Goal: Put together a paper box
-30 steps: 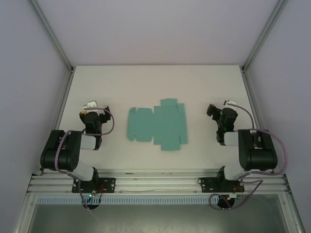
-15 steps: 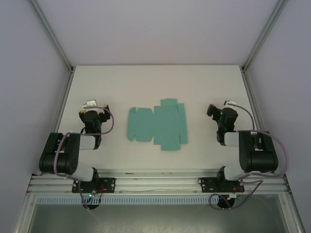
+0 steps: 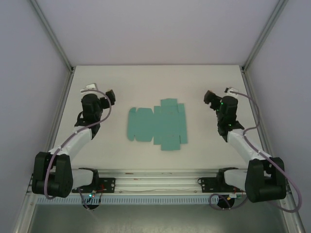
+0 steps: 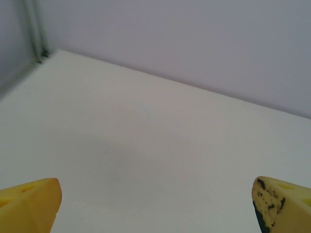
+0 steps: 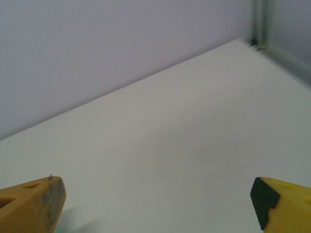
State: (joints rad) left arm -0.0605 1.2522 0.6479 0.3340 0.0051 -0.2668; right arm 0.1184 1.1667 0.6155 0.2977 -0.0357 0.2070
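Flat box (image 3: 158, 125) looks light, floppy card, prob. best pinched at an edge flap; left gripper (image 3: 110, 96) & right gripper (image 3: 209, 98) both gape wide, empty.

The white surface (image 3: 146, 82) was flat and matte, bounded by pale walls at the back and along both sides. Directly on it, about midway between left and right and a little nearer the front edge, lay the paper box (image 3: 158, 125). It was a teal-green die-cut sheet spread flat and unfolded, flaps and tabs pointing outward, with bare surface all round it.
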